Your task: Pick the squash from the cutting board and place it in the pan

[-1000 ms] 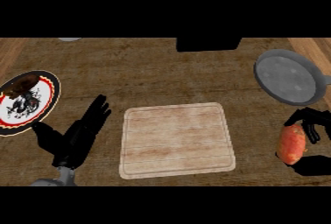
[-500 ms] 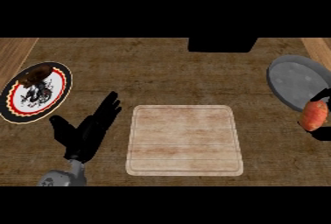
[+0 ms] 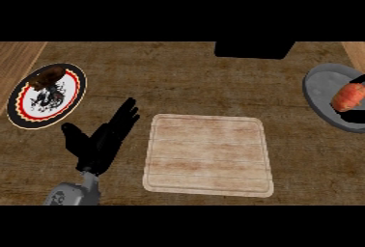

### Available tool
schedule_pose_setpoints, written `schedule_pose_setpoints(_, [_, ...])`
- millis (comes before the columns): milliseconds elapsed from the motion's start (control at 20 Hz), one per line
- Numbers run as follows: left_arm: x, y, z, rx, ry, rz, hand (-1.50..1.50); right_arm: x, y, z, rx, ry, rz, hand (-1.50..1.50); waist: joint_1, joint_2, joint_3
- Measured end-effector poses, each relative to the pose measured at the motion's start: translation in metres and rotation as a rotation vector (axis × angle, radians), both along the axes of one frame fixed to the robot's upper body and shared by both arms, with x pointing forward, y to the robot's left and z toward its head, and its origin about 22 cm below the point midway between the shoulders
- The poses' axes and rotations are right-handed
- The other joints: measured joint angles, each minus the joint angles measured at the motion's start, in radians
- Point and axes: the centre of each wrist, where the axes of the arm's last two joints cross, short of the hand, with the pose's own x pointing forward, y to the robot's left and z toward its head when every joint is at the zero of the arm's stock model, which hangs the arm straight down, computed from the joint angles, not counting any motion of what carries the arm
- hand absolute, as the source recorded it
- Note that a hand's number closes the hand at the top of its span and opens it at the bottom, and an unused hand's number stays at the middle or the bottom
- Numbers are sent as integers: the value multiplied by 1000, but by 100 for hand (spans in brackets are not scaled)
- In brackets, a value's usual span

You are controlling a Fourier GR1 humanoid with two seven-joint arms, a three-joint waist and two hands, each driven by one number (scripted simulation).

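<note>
The orange squash (image 3: 348,96) is over the grey pan (image 3: 322,91) at the right edge of the head view; I cannot tell whether it touches the pan. My right hand (image 3: 357,109) is curled round the squash, and most of that hand is cut off by the picture's edge. The wooden cutting board (image 3: 208,154) lies bare in the middle of the counter. My left hand (image 3: 100,142) rests open just left of the board, fingers pointing up and to the right.
A round plate (image 3: 21,108) with a red and black rim and dark food on it sits at the far left. A black block (image 3: 254,49) stands at the counter's back edge.
My right hand has carried the squash from beside the board's right side up and away to the pan. The left hand has stayed open beside the board.
</note>
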Motion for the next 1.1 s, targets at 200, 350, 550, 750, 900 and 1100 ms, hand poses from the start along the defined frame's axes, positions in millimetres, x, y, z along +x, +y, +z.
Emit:
schedule_pose_setpoints(200, [1, -3, 6, 0, -11, -14, 0, 8, -3, 1, 13, -19, -31, 150, 15, 6, 1])
schedule_pose_setpoints(350, [0, -5, 5, -2, -12, -23, 0, 11, -6, 3, 16, -24, -44, 150, 25, 13, 3])
schedule_pose_setpoints(550, [3, -10, 6, -2, -15, -48, 0, 9, -11, 1, -47, 92, -97, -150, 45, 22, 2])
schedule_pose_setpoints(750, [5, -8, 7, -3, -24, -58, 0, 4, -13, -9, -89, 216, -102, -150, 57, 29, 3])
schedule_pose_setpoints(900, [9, -7, 10, -5, -33, -59, 0, 9, -10, -6, -52, 246, -75, -150, 57, 31, 5])
schedule_pose_setpoints(1100, [7, -7, 7, -5, -24, -45, 0, 15, -4, -5, 99, 208, -1, -150, 46, 28, 7])
